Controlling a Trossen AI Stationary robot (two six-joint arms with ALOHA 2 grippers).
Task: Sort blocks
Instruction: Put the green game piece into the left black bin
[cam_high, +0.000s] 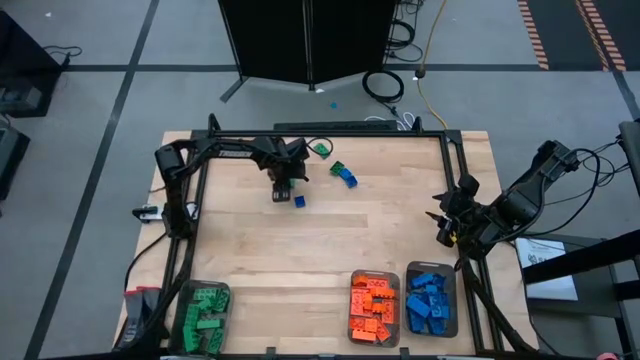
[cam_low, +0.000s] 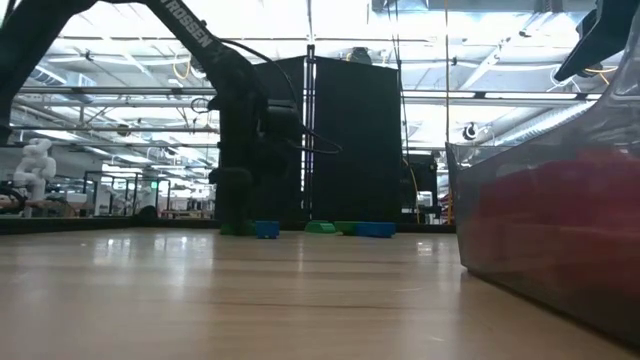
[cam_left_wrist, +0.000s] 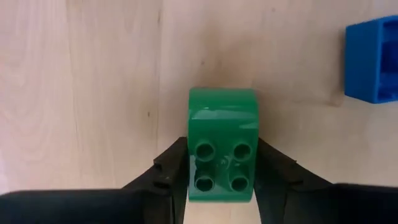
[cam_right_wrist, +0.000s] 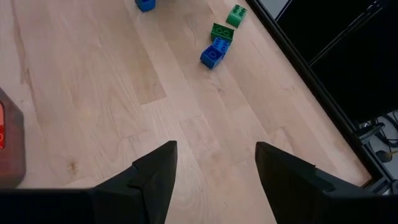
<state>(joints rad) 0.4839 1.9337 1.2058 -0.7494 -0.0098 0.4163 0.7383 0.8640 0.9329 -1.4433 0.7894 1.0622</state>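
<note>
Worktop (cam_high: 300, 250) of pale wood planks sits on grey floor with dark tape lines, a black cabinet (cam_high: 305, 40) behind it. At the far side, the left claw (cam_left_wrist: 221, 180) is clamped on a small green studded plastic brick (cam_left_wrist: 222, 152), with a blue brick (cam_left_wrist: 373, 59) near it. The right claw (cam_right_wrist: 214, 165) hangs at the right edge, fingers apart and holding nothing. Clear plastic trays along the near edge hold green (cam_high: 205, 315), orange (cam_high: 373, 305) and blue (cam_high: 431, 300) bricks.
</note>
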